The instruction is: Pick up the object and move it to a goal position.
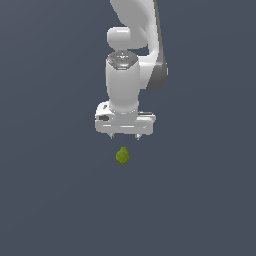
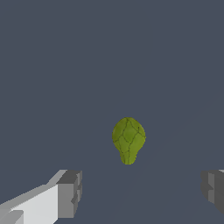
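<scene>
The object [image 1: 123,155] is a small olive-green lump with a lined, bumpy surface and a pointed end, lying on the flat dark grey surface. My white gripper [image 1: 125,136] hangs straight above it, with a small gap between its fingertips and the object. The jaws are open and hold nothing. In the wrist view the object [image 2: 128,139] lies ahead of the gripper [image 2: 142,192], between the lines of the two grey fingertips [image 2: 71,192], which stand far apart.
The dark grey surface [image 1: 50,200] runs on in every direction, with no other objects or edges in view. The white arm [image 1: 132,50] rises above the gripper.
</scene>
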Robot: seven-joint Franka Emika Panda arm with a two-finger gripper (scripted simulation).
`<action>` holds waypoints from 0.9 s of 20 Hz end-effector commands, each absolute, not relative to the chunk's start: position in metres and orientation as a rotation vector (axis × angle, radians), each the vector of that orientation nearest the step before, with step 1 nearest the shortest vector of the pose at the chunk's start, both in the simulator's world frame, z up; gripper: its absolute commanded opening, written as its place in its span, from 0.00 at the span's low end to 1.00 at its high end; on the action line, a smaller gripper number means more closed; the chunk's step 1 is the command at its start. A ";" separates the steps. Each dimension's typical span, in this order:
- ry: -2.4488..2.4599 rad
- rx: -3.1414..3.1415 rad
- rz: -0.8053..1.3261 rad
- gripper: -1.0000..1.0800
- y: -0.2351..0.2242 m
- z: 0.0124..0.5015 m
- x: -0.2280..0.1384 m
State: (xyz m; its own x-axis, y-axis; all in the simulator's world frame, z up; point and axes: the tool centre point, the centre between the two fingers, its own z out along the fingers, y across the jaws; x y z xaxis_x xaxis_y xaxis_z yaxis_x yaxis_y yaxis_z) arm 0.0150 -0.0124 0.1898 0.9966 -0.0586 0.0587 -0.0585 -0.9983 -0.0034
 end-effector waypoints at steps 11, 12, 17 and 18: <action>0.116 -3.130 -0.100 0.96 -0.027 0.196 0.014; 0.116 -3.130 -0.100 0.96 -0.027 0.196 0.014; 0.145 -3.128 -0.094 0.96 -0.026 0.191 0.014; 0.157 -3.127 -0.092 0.96 -0.026 0.188 0.014</action>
